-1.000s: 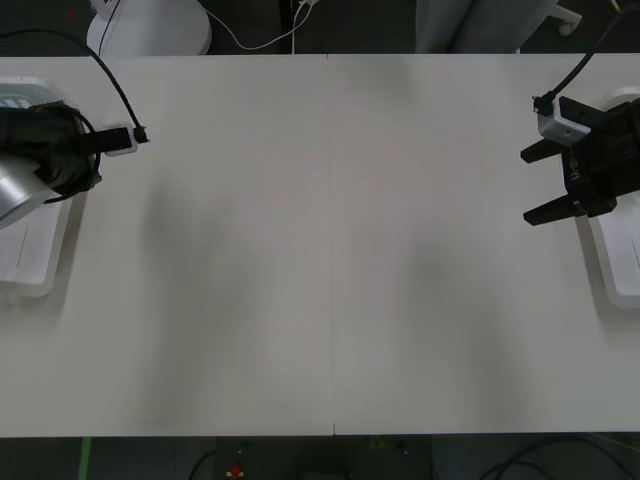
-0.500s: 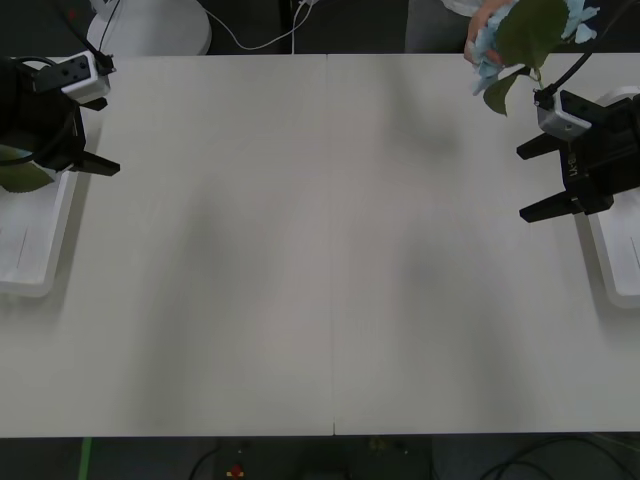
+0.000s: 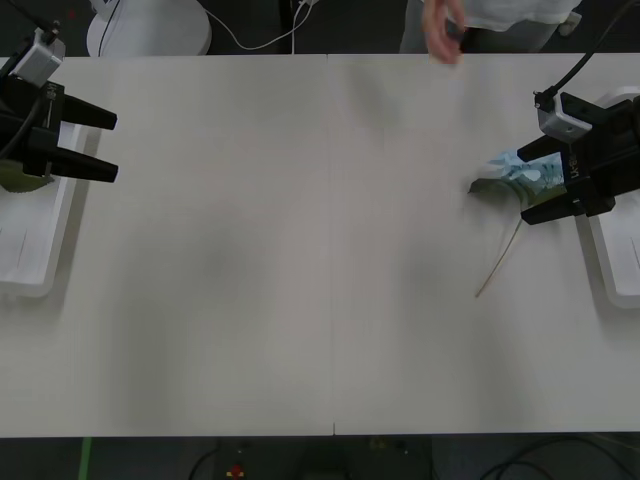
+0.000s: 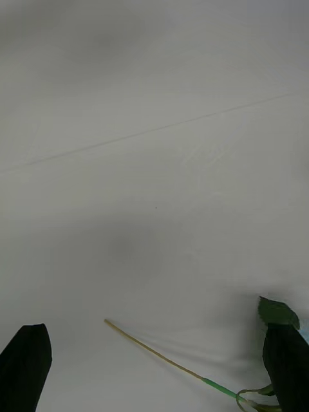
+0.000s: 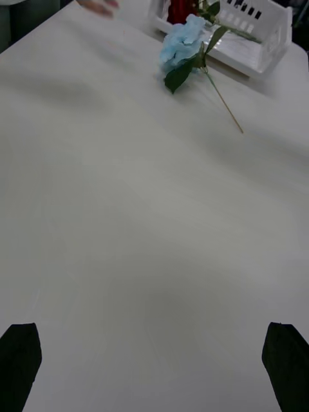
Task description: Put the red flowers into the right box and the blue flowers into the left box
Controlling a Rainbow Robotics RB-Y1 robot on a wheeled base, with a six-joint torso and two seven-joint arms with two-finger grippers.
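Observation:
A blue flower (image 3: 505,168) lies on the table at the right, its tan stem (image 3: 497,264) pointing toward the front edge. My right gripper (image 3: 527,186) hangs open right beside the bloom, in front of the right box (image 3: 618,262). In the right wrist view the stem (image 4: 161,353) and a leaf (image 4: 277,312) lie between the open fingers (image 4: 26,364). My left gripper (image 3: 112,146) stands open over the left box (image 3: 30,250). Its wrist view shows the blue flower (image 5: 183,41) far off, before the right box (image 5: 248,35), with a red bloom (image 5: 177,9) in that box.
A person's hand (image 3: 443,27) hovers at the table's far edge, apart from the flower. A green leaf (image 3: 14,177) shows in the left box behind the left gripper. The wide middle of the white table (image 3: 300,250) lies between the two arms.
A person's hand brought a blue flower in from the far right, laid it by my right gripper and drew back. My left gripper rose from the left box and turned its fingers toward the table's middle.

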